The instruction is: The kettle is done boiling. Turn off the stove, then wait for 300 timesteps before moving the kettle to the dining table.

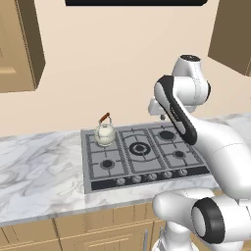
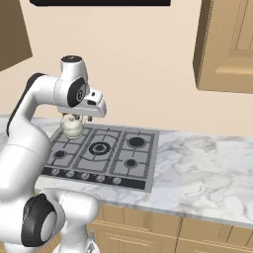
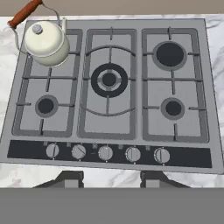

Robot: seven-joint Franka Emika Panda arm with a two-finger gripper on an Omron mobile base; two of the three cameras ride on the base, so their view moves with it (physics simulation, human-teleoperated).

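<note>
We hover with our gripper (image 3: 109, 179) above the front edge of the stove (image 3: 111, 131), its two fingertips standing apart over the marbled tabletop (image 3: 26, 173) with nothing between them; it holds nothing. We judge the first step, turning the burner off, to be the one in hand, since the hand looks straight down at the row of knobs (image 3: 106, 152) and none is yet touched. We cannot tell from the knobs' marks which one is on, nor do we see any flame.

The kettle (image 3: 44, 41) sits on the rear left burner in the hand view, upright, its lid on and its wooden-barred handle (image 3: 25, 13) arched above it, well apart from our gripper. What is inside it is hidden.

The next move, as we judge it, calls for lowering onto the knob that serves the kettle's burner, closing on it squarely and turning it. Picking the wrong knob is the risk, as they sit close together.
</note>
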